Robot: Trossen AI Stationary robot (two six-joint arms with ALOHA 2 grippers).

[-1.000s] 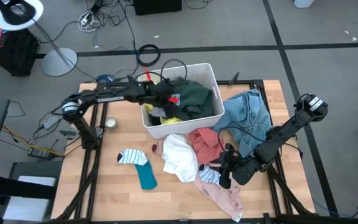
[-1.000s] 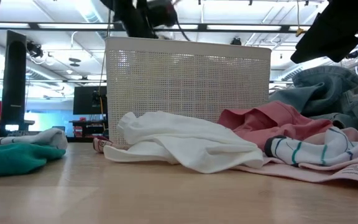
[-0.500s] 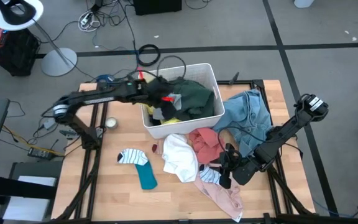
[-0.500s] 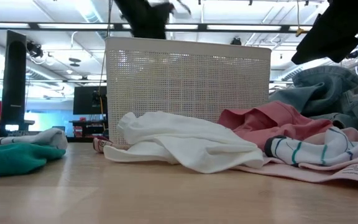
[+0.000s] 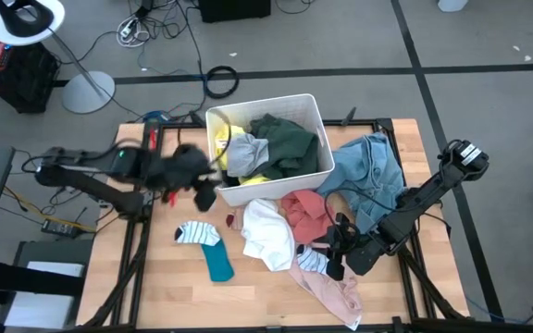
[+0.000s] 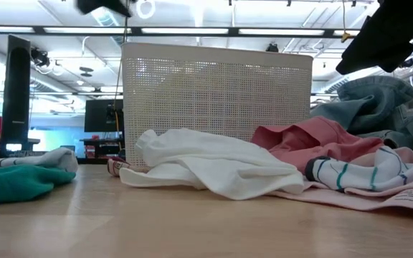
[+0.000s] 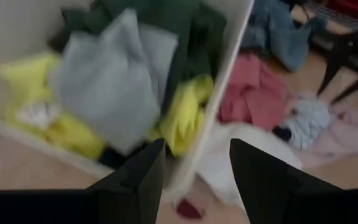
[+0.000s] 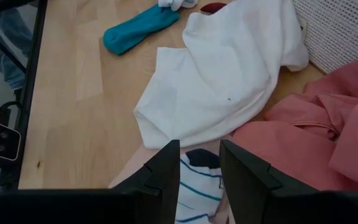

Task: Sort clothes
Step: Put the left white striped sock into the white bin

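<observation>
Two grippers are shown: the left gripper (image 5: 204, 190), jaws spread and empty, beside the bin (image 5: 321, 120); the right gripper (image 5: 334, 257), jaws spread, over the clothes (image 5: 290, 227) near the desk's (image 5: 146, 277) right edge. No garment is pinched.

Left arm: stretched level from the picture's left, wrist blurred.
Left end effector (image 5: 204, 188): fingers (image 7: 135, 177) parted, holding nothing.
Right arm: folded low at the right.
Right end effector (image 5: 333, 262): fingers (image 8: 244, 171) apart, pointing down.
</observation>
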